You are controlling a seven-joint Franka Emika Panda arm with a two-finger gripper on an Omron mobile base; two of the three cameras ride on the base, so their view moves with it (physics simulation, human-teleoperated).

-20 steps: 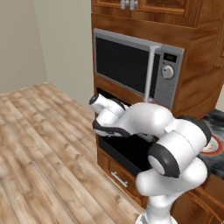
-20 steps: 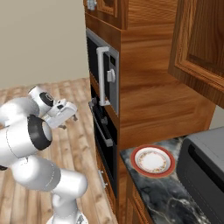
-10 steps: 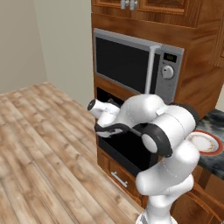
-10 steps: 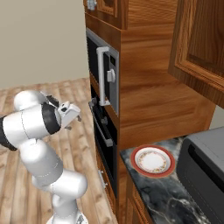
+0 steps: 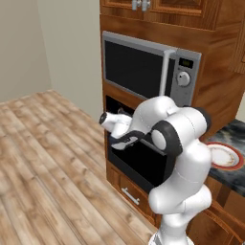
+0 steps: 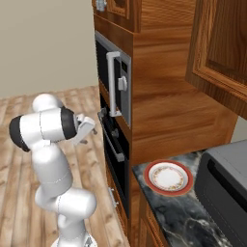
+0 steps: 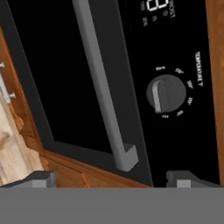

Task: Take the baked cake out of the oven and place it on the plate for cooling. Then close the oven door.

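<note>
The oven door [image 7: 65, 78] is shut, so the baked cake is presumably behind the dark glass, and the job in hand is judged to be getting that door open first. The hand [image 7: 109, 177] faces the oven [image 6: 115, 144] at a slant, its two fingertips [image 7: 41, 178] spread wide apart with nothing between them. In the hand view the silver bar handle [image 7: 101, 87] runs as a long strip from the top of the picture down to its bracketed end, which sits just ahead of the gap between the tips and slightly toward the right one; the camera is rolled, so this strip is the door's horizontal bar seen turned. The bar's long axis runs away from the tips, not across the gap, so the hand doesn't have to turn its wrist before the tips can straddle it. A temperature knob [image 7: 165, 94] sits to the right of the handle on the control panel. The plate [image 6: 168, 176] waits on the dark stone desk [image 6: 183, 217] at its front edge, to the right of the oven column and well apart from the hand [image 6: 84, 130]. The microwave [image 5: 148, 67] above plays no part.
</note>
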